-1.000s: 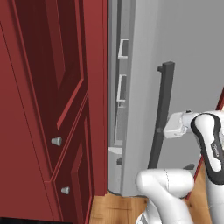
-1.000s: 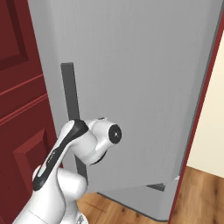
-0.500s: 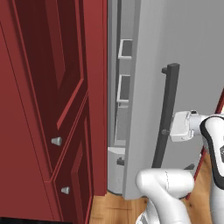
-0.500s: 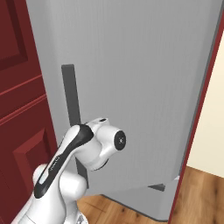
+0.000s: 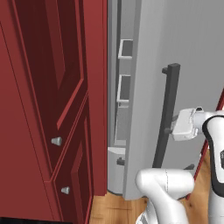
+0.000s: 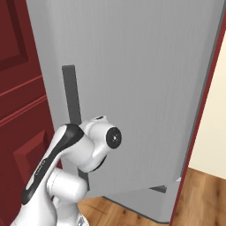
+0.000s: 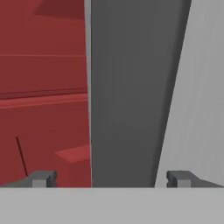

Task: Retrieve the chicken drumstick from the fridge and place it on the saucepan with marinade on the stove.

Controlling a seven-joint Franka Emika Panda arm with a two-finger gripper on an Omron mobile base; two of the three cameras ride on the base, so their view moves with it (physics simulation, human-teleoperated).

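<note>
I am working at opening the fridge [image 5: 144, 87]: my gripper [image 7: 111, 179] is straddling its dark bar handle [image 5: 166, 113], fingers spread on either side, already unclamped after pulling the door. The door is standing slightly ajar beside the red cabinets [image 5: 52, 109]. The drumstick is presumably inside, hidden. Next I am needing to back the open gripper away from the handle.

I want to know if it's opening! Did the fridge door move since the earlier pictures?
Yes. In the left base view the fridge door and its handle have swung right, away from the red cabinet, widening the gap. The gripper straddles the handle.
</note>
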